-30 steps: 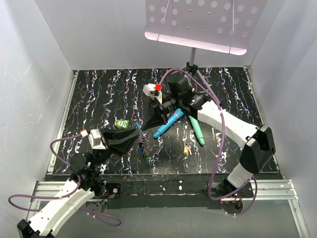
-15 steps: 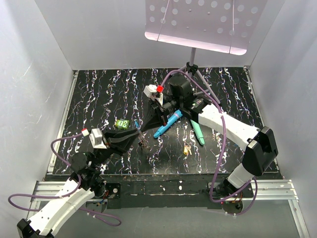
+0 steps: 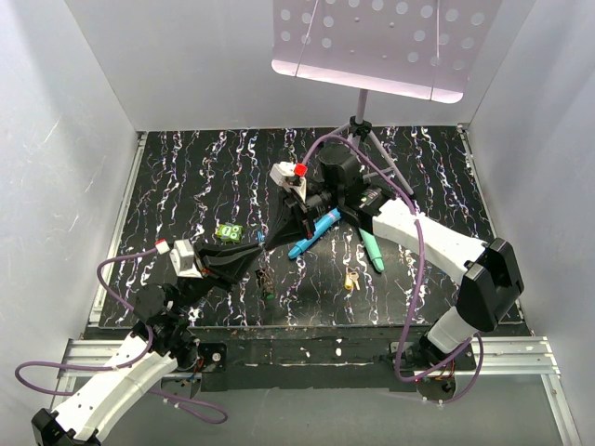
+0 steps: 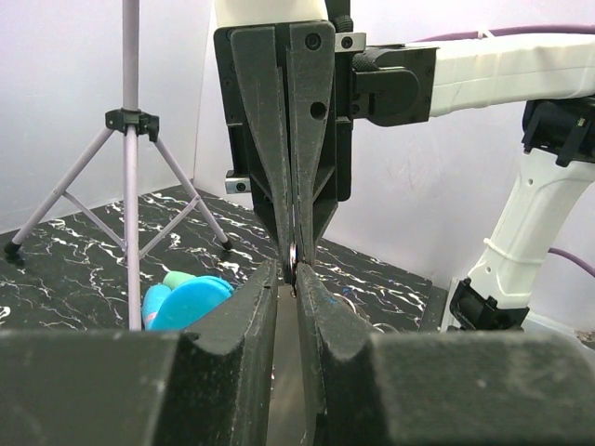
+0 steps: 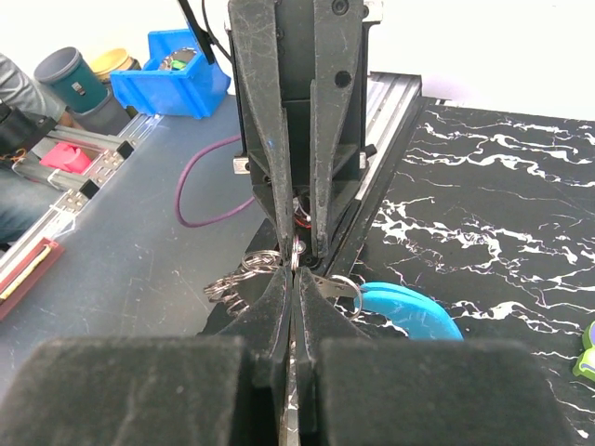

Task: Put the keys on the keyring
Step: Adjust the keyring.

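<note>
My left gripper [image 3: 261,250] and right gripper [image 3: 271,242] meet tip to tip above the table's front middle. The right is shut on one small metal ring [image 4: 292,253] of the keyring; the left is still closing. The ring also shows in the right wrist view [image 5: 296,249], with a chain of grey rings [image 5: 237,274] trailing left and a bright blue curved piece [image 5: 409,311] to the right. A small cluster, partly green, [image 3: 267,279] hangs below the fingertips; I cannot tell what it is. A yellow-headed key [image 3: 350,279] lies alone on the table to the right.
A blue stick [image 3: 314,232] and a teal stick [image 3: 370,244] lie right of the grippers. A green tag [image 3: 229,231] lies to the left. A tripod [image 3: 361,125] holding a perforated panel stands at the back. White walls close in the table.
Both grippers stay tip to tip and have shifted slightly. The right arm and the hanging cluster have barely moved.
</note>
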`<move>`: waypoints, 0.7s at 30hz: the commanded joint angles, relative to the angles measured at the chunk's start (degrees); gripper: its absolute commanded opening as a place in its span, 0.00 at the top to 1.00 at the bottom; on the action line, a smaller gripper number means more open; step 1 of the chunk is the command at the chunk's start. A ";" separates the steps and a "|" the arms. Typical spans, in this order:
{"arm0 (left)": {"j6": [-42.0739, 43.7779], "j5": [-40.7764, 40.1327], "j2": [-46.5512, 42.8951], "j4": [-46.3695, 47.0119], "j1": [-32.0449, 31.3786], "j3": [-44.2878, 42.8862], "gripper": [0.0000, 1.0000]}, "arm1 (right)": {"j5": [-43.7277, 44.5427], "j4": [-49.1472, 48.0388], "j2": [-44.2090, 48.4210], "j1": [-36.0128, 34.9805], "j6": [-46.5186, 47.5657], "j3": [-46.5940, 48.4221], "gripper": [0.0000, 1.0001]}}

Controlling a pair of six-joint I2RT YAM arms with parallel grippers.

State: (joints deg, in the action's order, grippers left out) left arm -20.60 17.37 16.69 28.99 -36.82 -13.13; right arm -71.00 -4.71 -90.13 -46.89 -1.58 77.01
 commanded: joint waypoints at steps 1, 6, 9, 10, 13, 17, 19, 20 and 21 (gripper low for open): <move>0.39 1.00 0.71 0.36 0.26 -1.29 0.87 | -0.89 -3.64 3.20 -0.48 -0.70 -0.20 0.99; 0.65 2.58 1.07 0.71 0.34 -1.29 0.99 | -0.63 -4.60 3.20 -0.57 -1.49 -0.02 0.99; 1.09 4.25 1.07 0.28 0.26 -1.46 1.00 | -0.63 -4.70 3.20 -0.65 -1.67 0.16 0.99; 1.70 4.69 0.98 -1.12 0.26 -1.81 1.00 | -0.63 -4.52 3.20 -0.65 -1.67 0.16 0.99; 4.42 5.05 0.54 -9.01 0.26 -4.62 1.00 | -0.54 -3.73 3.38 -0.65 -1.32 -0.11 0.99; 10.12 5.31 0.62 -22.99 0.26 -11.82 1.00 | -0.89 6.42 3.47 -0.57 6.57 2.86 0.77; 12.59 6.01 2.11 -30.19 0.26 -15.59 1.00 | -1.16 16.26 3.12 -0.48 14.38 6.38 0.67; 13.73 6.45 3.34 -33.96 0.26 -17.79 1.00 | -1.24 22.92 2.85 -0.39 18.59 7.87 0.64; 14.79 6.80 4.57 -37.05 0.26 -19.64 1.00 | -1.07 27.43 2.59 -0.22 22.46 9.46 0.61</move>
State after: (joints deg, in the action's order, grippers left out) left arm -12.58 22.20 18.13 7.53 -36.73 -24.88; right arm -70.85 4.47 -89.36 -47.00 5.56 79.29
